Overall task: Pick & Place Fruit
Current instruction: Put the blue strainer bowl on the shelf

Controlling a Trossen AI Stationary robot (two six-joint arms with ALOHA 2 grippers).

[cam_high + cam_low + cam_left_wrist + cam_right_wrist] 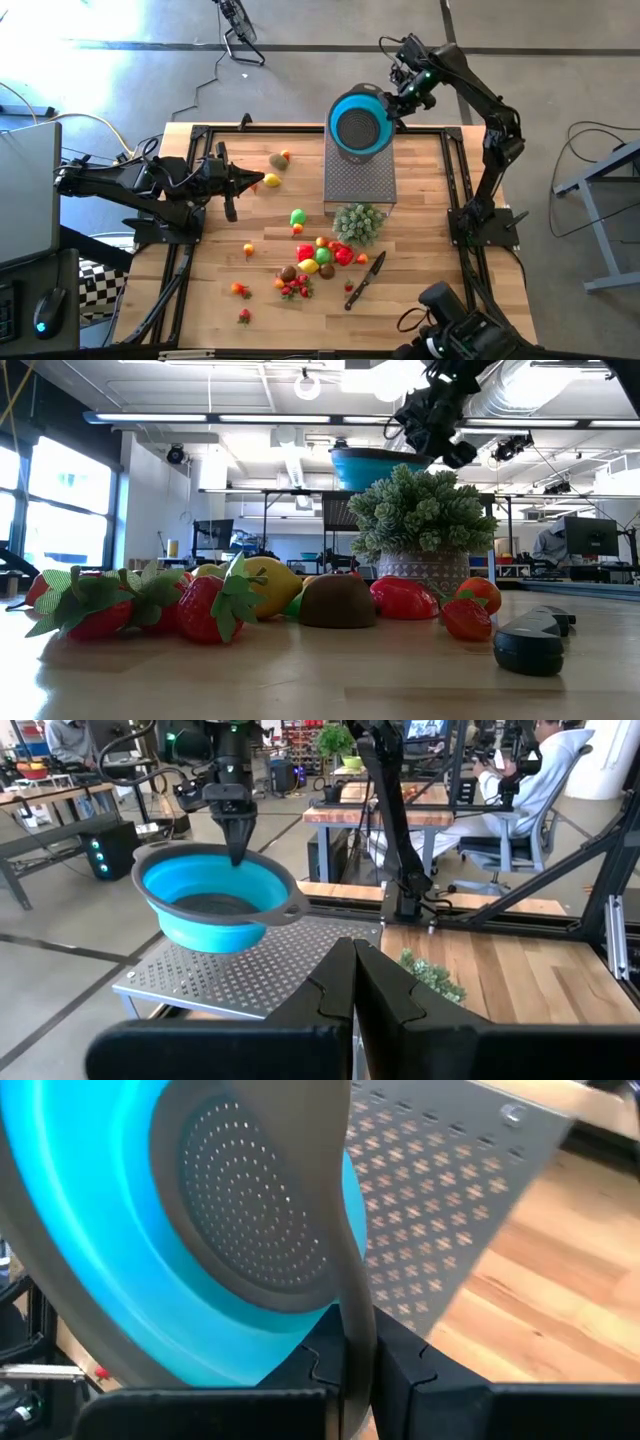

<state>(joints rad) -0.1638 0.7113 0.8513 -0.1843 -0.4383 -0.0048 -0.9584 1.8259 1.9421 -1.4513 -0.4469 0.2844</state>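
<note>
Right gripper (pixel 392 100) up high, pinched tight on the grey rim of the blue bowl (pixel 360 124). Bowl hanging in the air over the far end of the grey metal plate with holes (pixel 360 178), just below and beside that gripper. Holes in the grey bottom of the bowl too.

Left gripper (pixel 258 182) closed, holding nothing, high over the bench (pixel 420 270). One yellow fruit well below its tip, a brown one and an orange one a bit past it.

Most of the fruit (pixel 318 258) lying loose on the bench, well away from the right gripper, near the green bushy plant (pixel 358 222). Black-handled knife (pixel 364 280) beside the pile.

No words or labels readable anywhere.
</note>
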